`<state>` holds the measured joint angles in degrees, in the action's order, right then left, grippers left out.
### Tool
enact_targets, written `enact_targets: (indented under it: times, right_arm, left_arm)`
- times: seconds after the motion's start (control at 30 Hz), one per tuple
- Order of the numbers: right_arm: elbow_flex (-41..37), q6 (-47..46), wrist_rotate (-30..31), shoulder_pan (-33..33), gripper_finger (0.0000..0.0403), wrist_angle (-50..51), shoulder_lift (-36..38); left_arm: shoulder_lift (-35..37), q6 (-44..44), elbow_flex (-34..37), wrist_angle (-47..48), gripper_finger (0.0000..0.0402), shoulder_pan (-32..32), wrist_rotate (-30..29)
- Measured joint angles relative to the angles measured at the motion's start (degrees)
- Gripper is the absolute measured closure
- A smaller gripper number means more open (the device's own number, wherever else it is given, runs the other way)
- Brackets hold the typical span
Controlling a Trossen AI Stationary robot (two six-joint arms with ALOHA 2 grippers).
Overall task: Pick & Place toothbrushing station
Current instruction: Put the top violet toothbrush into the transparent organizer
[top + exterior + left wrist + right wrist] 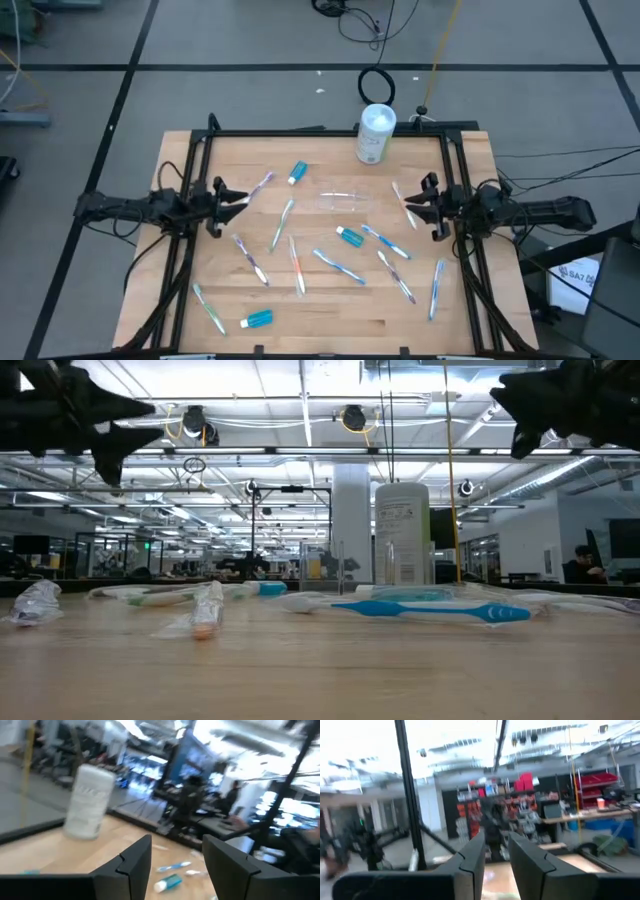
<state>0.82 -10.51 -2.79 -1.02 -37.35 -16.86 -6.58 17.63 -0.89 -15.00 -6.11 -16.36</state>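
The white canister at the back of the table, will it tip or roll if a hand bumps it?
The white canister stands upright, tall for its base, so a high nudge may well tip it. Its round body would likely roll once down. It looks like light plastic, though what it holds cannot be seen.

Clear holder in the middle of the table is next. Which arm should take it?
Either could; I lean right. The clear holder stands about midway, slightly nearer the right pincer, which is open and faces it. The left pincer waits opposite, also open.

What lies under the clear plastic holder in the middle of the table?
Through the clear holder only the wooden table shows; no toothbrush or tube lies under it. The holder looks empty.
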Motion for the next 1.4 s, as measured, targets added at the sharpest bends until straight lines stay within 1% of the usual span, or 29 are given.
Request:
enact_targets:
  times: [0.07,0.13,0.2,0.27,0.37,0.5,0.6,0.7,0.77,0.83,0.9,1.0,1.07,1.23,1.4]
  right_arm:
    - [0.0,-2.6,0.0,0.0,0.0326,-5.7,-3.8]
    - [0.6,-3.7,-0.1,0.0,0.0326,-9.1,-7.7]
    - [2.0,-4.2,-0.1,0.0,0.0326,-9.4,-11.8]
    - [3.7,-5.6,-0.1,0.0,0.0326,-9.2,-16.1]
    - [7.1,-6.6,-0.3,0.2,0.0326,-8.9,-22.5]
    - [10.8,-6.6,-0.2,0.7,0.0326,-9.9,-29.3]
    - [12.0,-6.6,-0.2,0.7,0.0326,-11.0,-32.8]
    - [12.5,-6.5,-0.1,0.7,0.0326,-13.4,-34.8]
    - [12.5,-6.4,0.0,0.7,0.0326,-13.8,-35.8]
    - [12.5,-6.4,0.0,0.7,0.0326,-15.1,-36.2]
    - [12.5,-6.4,0.0,0.7,0.0326,-15.4,-36.4]
    - [12.5,-6.4,0.0,0.7,0.0326,-15.0,-36.5]
    - [12.5,-6.4,0.0,0.7,0.0326,-15.2,-36.4]
    - [12.5,-6.4,0.0,0.7,0.0326,-15.1,-36.5]
    - [12.5,-6.4,0.0,0.7,0.0326,-15.1,-36.5]
  left_arm:
    - [-3.6,0.6,0.0,-2.5,0.022,0.0,-1.5]
    - [-7.8,-0.1,-0.3,-5.6,0.022,0.0,-1.6]
    - [-12.0,-0.7,-1.3,-8.5,0.022,0.0,-1.6]
    - [-15.7,-0.8,-2.8,-9.4,0.022,0.0,-1.8]
    - [-21.2,-0.5,-5.3,-7.6,0.022,0.0,-3.2]
    - [-27.9,0.5,-8.4,-2.6,0.022,0.1,-7.8]
    - [-32.3,-0.6,-10.2,1.9,0.022,0.5,-11.8]
    - [-35.8,0.1,-10.4,3.4,0.022,1.9,-16.1]
    - [-37.8,1.8,-10.4,3.7,0.022,3.6,-17.4]
    - [-39.5,2.4,-10.4,4.5,0.022,5.7,-16.6]
    - [-41.1,2.7,-10.4,7.6,0.022,7.8,-15.7]
    - [-44.0,5.5,-10.4,11.7,0.022,11.1,-15.9]
    - [-46.0,7.3,-10.4,12.9,0.022,13.2,-16.5]
    - [-51.7,7.9,-10.4,11.2,0.022,17.2,-16.6]
    - [-57.5,8.2,-10.4,9.2,0.022,20.2,-11.7]
